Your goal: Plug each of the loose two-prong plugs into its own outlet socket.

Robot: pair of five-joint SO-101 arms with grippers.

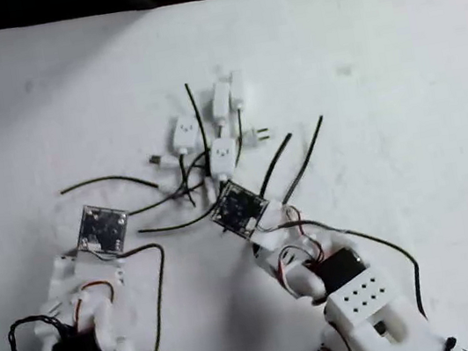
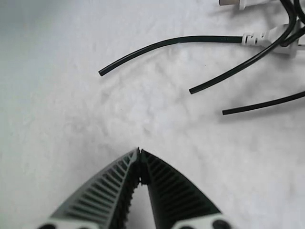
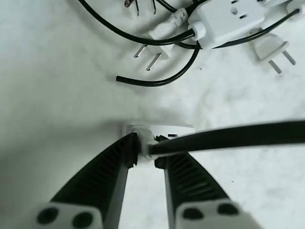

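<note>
My right pincer [image 3: 145, 147] is clamped on a plug [image 3: 157, 130]. Its stiff cord [image 3: 238, 136], running sideways past my tips, could lever it askew. My left pincer [image 2: 139, 155] is together and empty.

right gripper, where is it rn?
Right wrist view: the right gripper is down at the table, shut on a white plug with a black cable, just short of a loose two-prong plug and a white outlet socket.

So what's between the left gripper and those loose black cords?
Just bare table, from left gripper to black cords, per the left wrist view.
</note>
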